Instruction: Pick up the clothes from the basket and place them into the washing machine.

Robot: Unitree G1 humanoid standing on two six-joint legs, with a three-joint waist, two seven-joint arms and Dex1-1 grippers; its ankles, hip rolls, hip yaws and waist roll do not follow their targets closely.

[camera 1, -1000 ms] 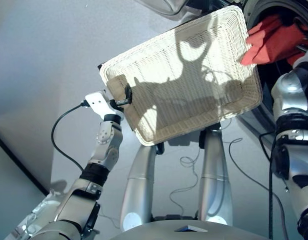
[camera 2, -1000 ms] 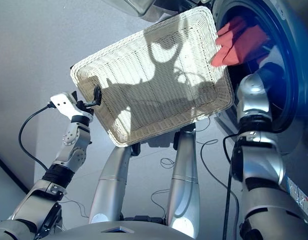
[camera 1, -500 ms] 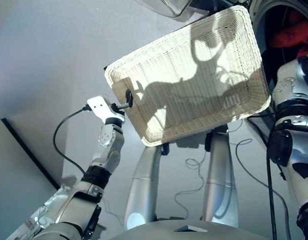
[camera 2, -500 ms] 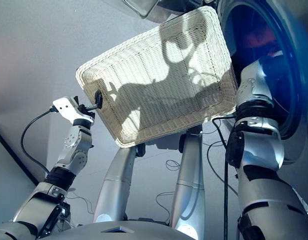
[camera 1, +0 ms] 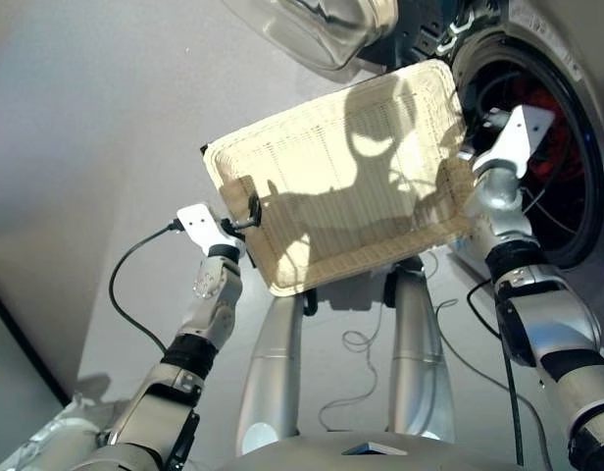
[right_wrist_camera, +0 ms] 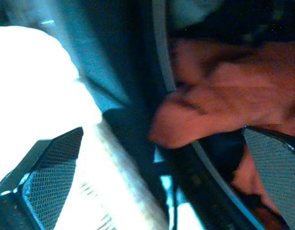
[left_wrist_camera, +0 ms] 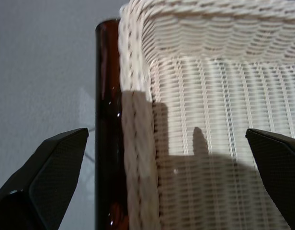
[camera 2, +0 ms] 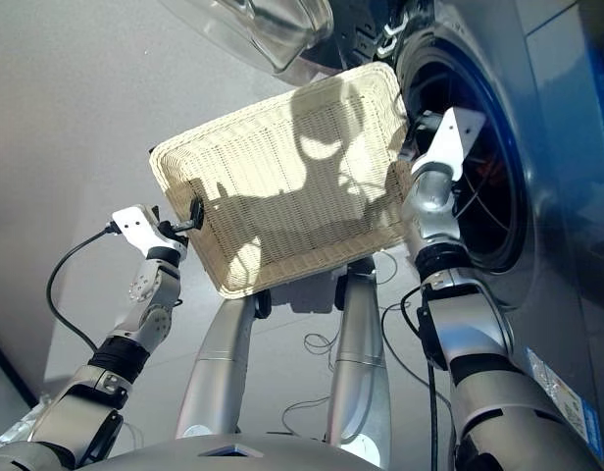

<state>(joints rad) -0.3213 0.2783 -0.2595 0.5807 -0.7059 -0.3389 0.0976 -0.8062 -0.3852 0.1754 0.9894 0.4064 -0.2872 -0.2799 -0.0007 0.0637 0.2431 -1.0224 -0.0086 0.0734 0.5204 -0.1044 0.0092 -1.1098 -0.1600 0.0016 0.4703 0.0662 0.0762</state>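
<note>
The cream woven basket (camera 1: 331,186) is tilted in front of me, and only shadows lie on its bottom. My left gripper (camera 1: 251,208) is open at the basket's left rim (left_wrist_camera: 135,120), which passes between its fingers. On the right is the dark grey washing machine (camera 1: 577,245), its porthole open. An orange-red garment (right_wrist_camera: 219,91) of the clothes lies inside the drum, red behind the rim (camera 1: 549,103). My right gripper (right_wrist_camera: 163,132) is open and holds nothing. It sits at the porthole's edge, between the basket's right end and the drum.
The machine's clear glass door (camera 1: 322,29) hangs open above the basket's far edge. A black cable (camera 1: 125,285) loops from my left wrist, and thin cables (camera 1: 366,343) lie on the floor below. A dark brown edge (left_wrist_camera: 107,120) runs beside the basket's rim.
My right gripper has let go of the orange-red garment inside the drum and drawn back to the porthole's edge. The camera has shifted; my left gripper stays at the basket's rim.
</note>
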